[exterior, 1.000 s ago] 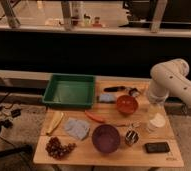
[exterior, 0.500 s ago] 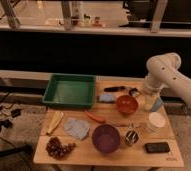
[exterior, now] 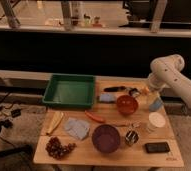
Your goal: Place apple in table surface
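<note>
Only the arm [exterior: 175, 75] has shifted since a second ago, its bend riding slightly lower over the right edge, while everything on the table has stayed put. That light wooden table [exterior: 89, 153] carries a green tray [exterior: 70, 77] at its back left. In front sit a purple bowl [exterior: 106, 138] and, behind it, an orange-red bowl [exterior: 127, 104]. To the left lie a blue cloth [exterior: 78, 128], a bunch of dark grapes [exterior: 58, 147] and a carrot [exterior: 95, 117] between cloth and red bowl. A white cup [exterior: 156, 120], a dark phone [exterior: 156, 147] and a small can [exterior: 131, 137] stand toward the right front. The claw [exterior: 151, 96] hangs at the table's back right, just right of the red bowl, and appears spread wide. The apple [exterior: 145, 91] cannot be clearly made out. The claw, well above the table, is not holding it.
</note>
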You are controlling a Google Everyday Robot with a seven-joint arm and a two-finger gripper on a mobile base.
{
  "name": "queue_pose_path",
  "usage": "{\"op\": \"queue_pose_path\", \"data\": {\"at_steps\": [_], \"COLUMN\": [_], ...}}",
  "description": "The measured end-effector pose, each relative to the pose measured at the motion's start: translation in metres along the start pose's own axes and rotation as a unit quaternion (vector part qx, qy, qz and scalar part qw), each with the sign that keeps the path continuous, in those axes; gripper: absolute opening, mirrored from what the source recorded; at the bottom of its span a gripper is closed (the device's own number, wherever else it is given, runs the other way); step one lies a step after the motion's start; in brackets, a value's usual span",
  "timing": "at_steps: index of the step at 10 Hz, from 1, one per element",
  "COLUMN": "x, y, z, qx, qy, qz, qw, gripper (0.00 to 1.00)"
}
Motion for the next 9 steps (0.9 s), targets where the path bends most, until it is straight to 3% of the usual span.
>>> {"op": "queue_pose_path", "data": {"at_steps": [2,6,9], "x": [-0.008,-0.005,-0.011], "y": [-0.011,-0.009,-0.026], "z": [0.006,0.006,0.010], "qx": [0.000,-0.003,0.018], "qy": [-0.002,0.001,0.004], "qz": [-0.004,-0.003,-0.012], "qw": [1.0000,1.0000,0.9998], "gripper": [0.80,0.80,0.80]}}
